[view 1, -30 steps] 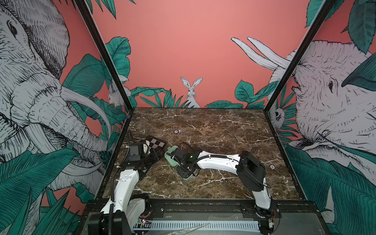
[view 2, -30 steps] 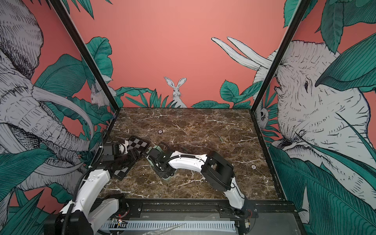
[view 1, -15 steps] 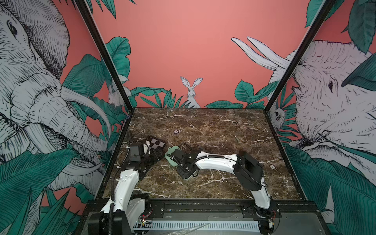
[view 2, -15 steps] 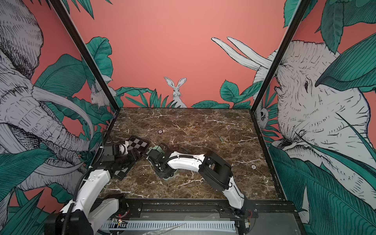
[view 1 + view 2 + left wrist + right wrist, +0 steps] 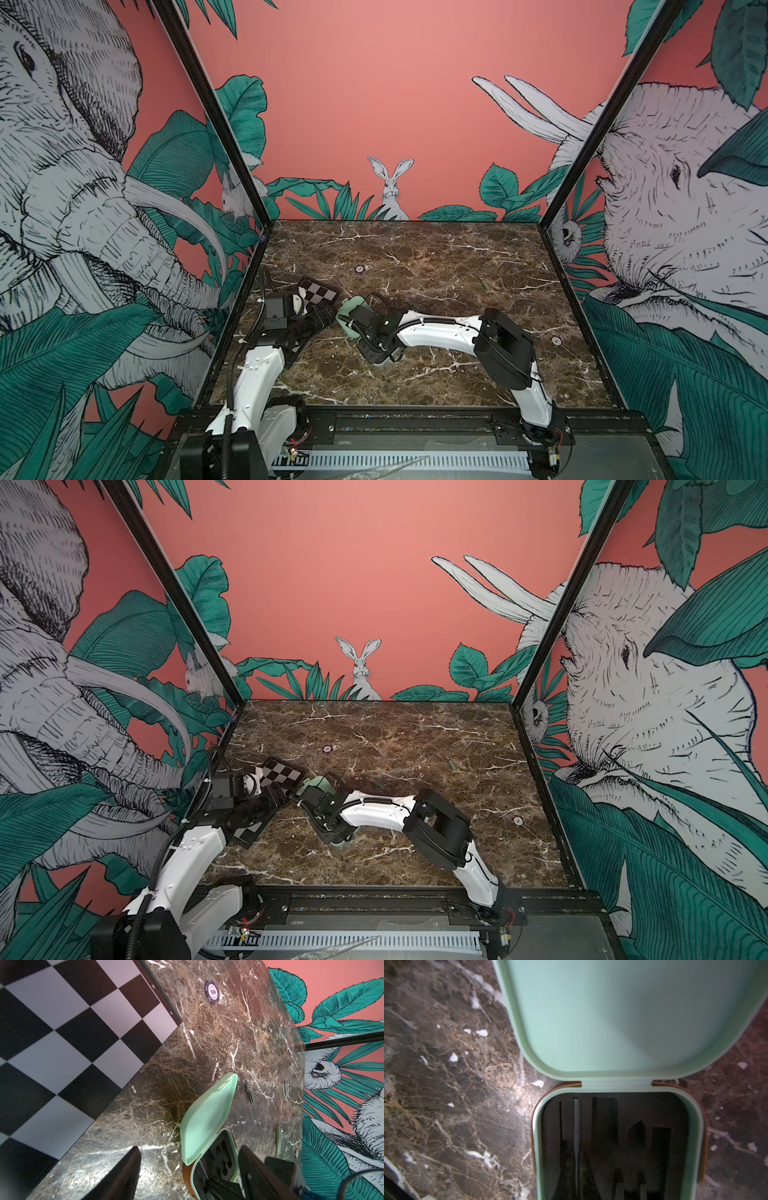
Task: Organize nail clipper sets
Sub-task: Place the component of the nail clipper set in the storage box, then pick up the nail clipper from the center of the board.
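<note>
Hardly anything is shifting since the earlier frames: the right arm [image 5: 440, 332] is edging its elbow slightly toward the left side, while both wrists are staying where they were. The mint-green case [image 5: 352, 311] is lying open on the marbled worktop [image 5: 436, 257], toward the front left, just beside a corner of the checkered board [image 5: 318, 289]. Its lid [image 5: 633, 1018] is standing raised on the hinge, and the dark insert [image 5: 612, 1136] with its cut-out slots is facing up. A brown band [image 5: 703, 1126] is running round the base.

The right fingers [image 5: 379, 358] are pointing down over the base of the case, hiding most of it in both top views. They are pressed together, and whether they are pinching anything I cannot tell.

The left fingers [image 5: 124, 1174] are hanging spread wide and holding nothing, well above the worktop near the lid of the case. One is hanging over bare marble and the other is hanging near the lid, clear of the base's rim.

Three thin metal tools [image 5: 249, 1094] are lying loose on the worktop beyond the case, apart from one another. A purple poker chip [image 5: 212, 992] is sitting farther back, near the board's edge.
</note>
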